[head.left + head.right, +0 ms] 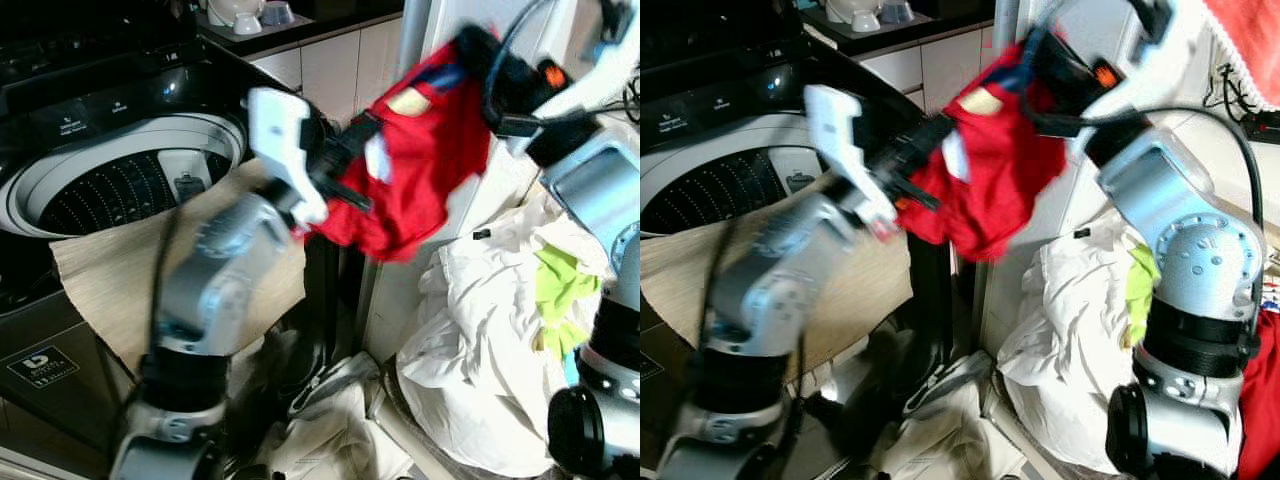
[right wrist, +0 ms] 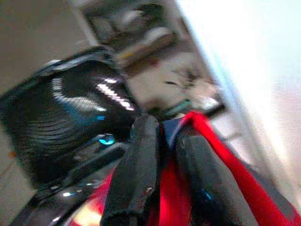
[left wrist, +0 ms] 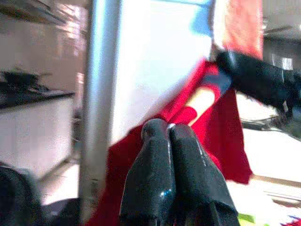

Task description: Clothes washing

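**Red garment held up beside the washer**

Using the washing machine (image 1: 120, 170) as the anchor here. It's a top-loader with the lid up, so you can see straight into the drum. A beige cloth (image 1: 120, 280) hangs over its front edge, closest to the robot.

Just right of the washer's rim, the left gripper (image 1: 345, 180) has its fingers (image 3: 171, 165) pressed tight together, pinching the lower left edge of a red garment (image 1: 420, 150). The garment hangs in the air, right of the washer and above its opening height, not over the drum.

Further right from the washer, the right gripper (image 1: 1040, 60) has the garment's top edge, fingers (image 2: 141, 165) closed down with red fabric bunched between them. So both grippers hold the same piece, stretched between them.

Below the garment and well right of the washer sits a heap of white laundry (image 1: 490, 340) with a lime green cloth (image 1: 560, 285) lying on it. More pale clothing (image 1: 340, 420) is on the floor near the washer's base.
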Controlling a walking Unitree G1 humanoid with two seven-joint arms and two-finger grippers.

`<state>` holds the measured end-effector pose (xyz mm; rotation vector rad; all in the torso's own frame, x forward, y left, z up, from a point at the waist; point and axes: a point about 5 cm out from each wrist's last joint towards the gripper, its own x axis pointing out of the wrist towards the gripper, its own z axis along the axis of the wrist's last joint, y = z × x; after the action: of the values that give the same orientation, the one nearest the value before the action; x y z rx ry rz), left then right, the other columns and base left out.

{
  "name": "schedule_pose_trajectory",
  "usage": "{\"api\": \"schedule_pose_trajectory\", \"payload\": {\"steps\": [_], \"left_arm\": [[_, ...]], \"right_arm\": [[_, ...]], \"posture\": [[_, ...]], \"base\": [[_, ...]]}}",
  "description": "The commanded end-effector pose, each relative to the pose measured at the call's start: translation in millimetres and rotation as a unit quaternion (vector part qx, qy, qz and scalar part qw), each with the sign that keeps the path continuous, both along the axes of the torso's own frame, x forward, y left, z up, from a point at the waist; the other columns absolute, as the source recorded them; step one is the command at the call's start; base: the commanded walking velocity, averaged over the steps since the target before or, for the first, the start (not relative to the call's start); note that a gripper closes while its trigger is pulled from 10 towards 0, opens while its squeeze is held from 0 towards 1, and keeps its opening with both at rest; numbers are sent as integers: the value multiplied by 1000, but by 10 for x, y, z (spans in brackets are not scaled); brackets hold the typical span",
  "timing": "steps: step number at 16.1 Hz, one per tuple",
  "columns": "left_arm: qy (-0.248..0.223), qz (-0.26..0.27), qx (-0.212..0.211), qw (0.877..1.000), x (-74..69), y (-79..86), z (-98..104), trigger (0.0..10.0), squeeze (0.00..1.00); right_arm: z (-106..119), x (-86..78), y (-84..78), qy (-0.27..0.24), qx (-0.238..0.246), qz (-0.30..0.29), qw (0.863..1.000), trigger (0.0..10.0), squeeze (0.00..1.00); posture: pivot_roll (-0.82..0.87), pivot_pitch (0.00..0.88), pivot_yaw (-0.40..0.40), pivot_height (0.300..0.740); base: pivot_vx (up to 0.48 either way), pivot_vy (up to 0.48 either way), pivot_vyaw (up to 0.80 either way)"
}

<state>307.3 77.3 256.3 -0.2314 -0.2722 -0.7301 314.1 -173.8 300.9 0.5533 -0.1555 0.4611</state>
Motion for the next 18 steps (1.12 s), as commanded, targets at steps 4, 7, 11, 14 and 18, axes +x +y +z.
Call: {"api": "schedule_pose_trajectory", "payload": {"steps": [4,7,11,14,18], "left_arm": [[-49,120,21,991,235,420,266,0,0],[-167,249,45,953,543,824,983,0,0],[-275,367,141,878,654,1100,1527,0,0],[-78,381,363,847,1057,1275,736,10000,0],[55,368,352,859,1096,1471,258,10000,1000]], "right_arm": [[-120,-123,4,-8,-136,1,991,10000,0],[-152,-270,305,-37,-188,82,978,10000,0],[-52,-307,446,-78,-187,104,974,10000,0],[-208,-418,597,-70,-227,149,960,10000,0],[-302,-533,688,-61,-253,198,945,10000,0]], "posture": [[-54,0,23,740],[-51,0,26,740],[-62,0,40,740],[-66,0,41,740],[-73,0,43,740]], "base": [[0,0,0],[0,0,0],[0,0,0],[0,0,0],[0,0,0]]}}
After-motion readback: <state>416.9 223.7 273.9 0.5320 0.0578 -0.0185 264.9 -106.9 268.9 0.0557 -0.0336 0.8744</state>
